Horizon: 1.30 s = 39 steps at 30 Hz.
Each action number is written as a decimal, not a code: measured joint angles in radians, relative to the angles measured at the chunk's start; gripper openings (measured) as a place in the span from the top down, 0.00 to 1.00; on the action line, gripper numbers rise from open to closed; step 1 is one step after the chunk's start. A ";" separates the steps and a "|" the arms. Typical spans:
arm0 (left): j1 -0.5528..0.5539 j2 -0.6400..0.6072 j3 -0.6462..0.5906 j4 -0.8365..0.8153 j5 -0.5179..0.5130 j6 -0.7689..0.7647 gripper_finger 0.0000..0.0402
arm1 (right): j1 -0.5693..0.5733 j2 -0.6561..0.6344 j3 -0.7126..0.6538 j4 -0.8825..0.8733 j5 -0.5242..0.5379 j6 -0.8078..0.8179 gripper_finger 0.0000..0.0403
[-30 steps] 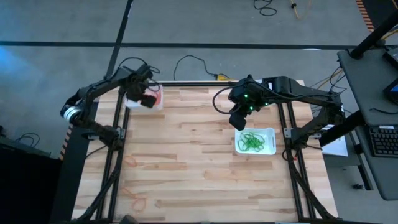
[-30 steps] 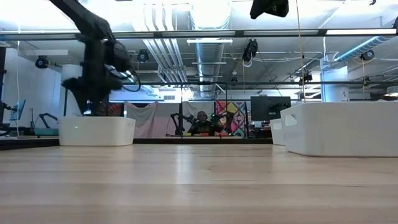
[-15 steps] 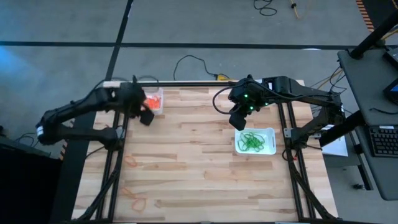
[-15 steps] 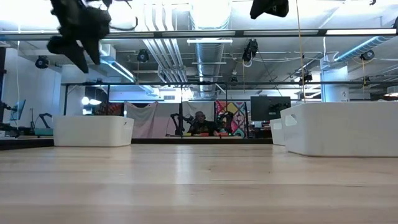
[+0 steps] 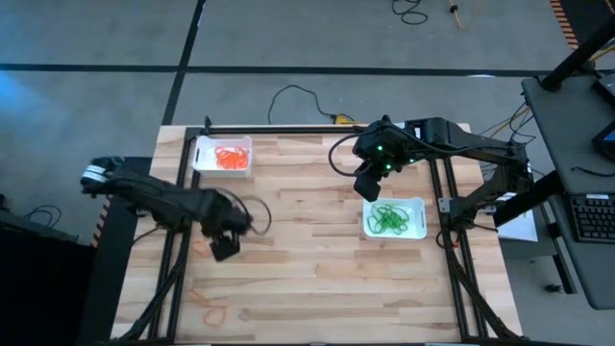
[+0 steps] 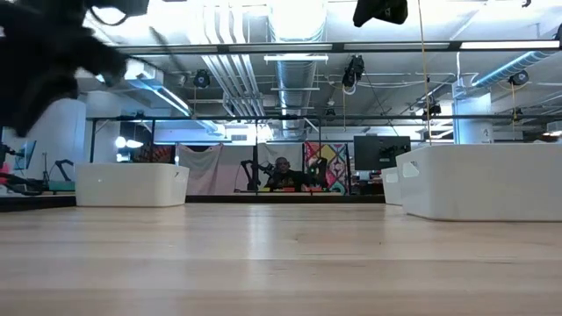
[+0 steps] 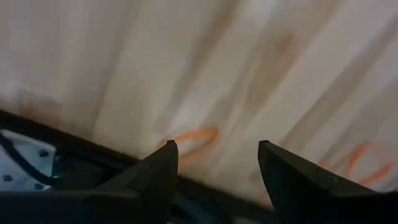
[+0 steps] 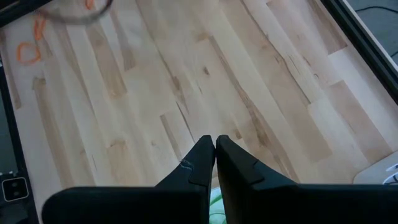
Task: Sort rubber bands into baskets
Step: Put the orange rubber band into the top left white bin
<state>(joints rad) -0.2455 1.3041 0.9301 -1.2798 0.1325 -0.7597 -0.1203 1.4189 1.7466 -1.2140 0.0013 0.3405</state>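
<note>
My left gripper is open and empty above the table's left part, over bare wood. A loose orange rubber band lies on the wood between its fingertips in the left wrist view; another orange band lies farther off. My right gripper is shut and hangs above the table just beyond the basket with green bands, with nothing seen between its fingers. A second basket at the far left holds orange bands. A third basket partly shows in the high view, mostly hidden under my right arm.
Loose orange bands lie on the wood near the left edge and near the front left. Black frame rails run along both table sides. In the low view one basket stands at left and two at right.
My left gripper has moved away from above the orange-band basket at the far left and swung toward the table's near edge, ending over the wood by the loose orange bands. The right arm has kept still.
</note>
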 joint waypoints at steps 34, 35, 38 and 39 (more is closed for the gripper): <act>-0.183 0.379 -0.256 0.160 -0.019 0.392 0.80 | 0.000 0.000 0.000 0.000 0.000 0.000 0.97; -0.191 0.373 -0.255 0.165 -0.020 0.386 0.83 | 0.000 0.000 0.000 0.000 0.000 0.000 0.97; -0.205 0.354 -0.245 0.180 -0.032 0.374 0.95 | 0.000 0.000 0.000 0.000 0.000 0.000 0.97; -0.206 0.344 -0.239 0.189 -0.040 0.372 0.97 | 0.000 0.000 0.000 0.000 0.000 0.000 0.97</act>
<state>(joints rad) -0.4512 1.6483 0.6907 -1.0903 0.0926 -0.3878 -0.1202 1.4189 1.7464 -1.2142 0.0010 0.3402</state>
